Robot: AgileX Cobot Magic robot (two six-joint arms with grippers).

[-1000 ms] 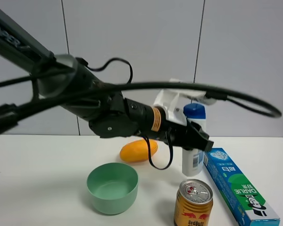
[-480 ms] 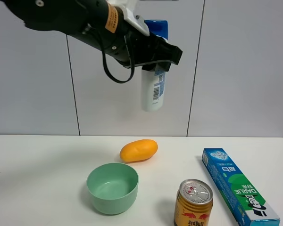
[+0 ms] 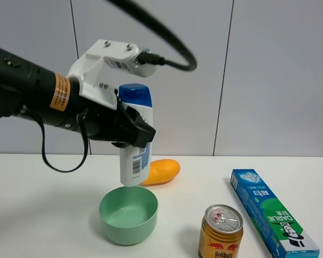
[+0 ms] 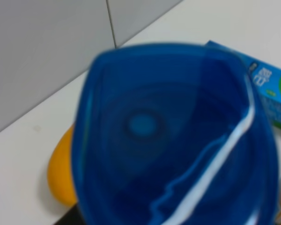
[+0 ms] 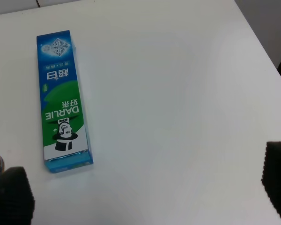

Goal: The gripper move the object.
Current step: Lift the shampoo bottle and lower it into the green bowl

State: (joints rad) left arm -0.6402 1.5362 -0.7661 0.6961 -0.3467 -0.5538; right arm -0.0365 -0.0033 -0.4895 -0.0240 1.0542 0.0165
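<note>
My left gripper (image 3: 130, 129) is shut on the white shampoo bottle (image 3: 133, 161) with its blue cap (image 3: 135, 95). It holds the bottle upright in the air, its base just above the far rim of the green bowl (image 3: 129, 228). In the left wrist view the blue cap (image 4: 173, 136) fills the picture and hides the fingers. My right gripper (image 5: 145, 187) is open and empty over the bare white table; one black fingertip (image 5: 11, 194) shows at each side. It does not show in the exterior view.
An orange mango (image 3: 161, 171) lies behind the bowl. A gold Red Bull can (image 3: 220, 231) stands at the front right. A blue-green toothpaste box (image 3: 272, 215) lies to its right, also in the right wrist view (image 5: 63, 103). The table's right edge (image 5: 262, 42) is near.
The left gripper lifted the bottle from beside the toothpaste box high into the air, then carried it left and down to just above the bowl. The other objects have not moved.
</note>
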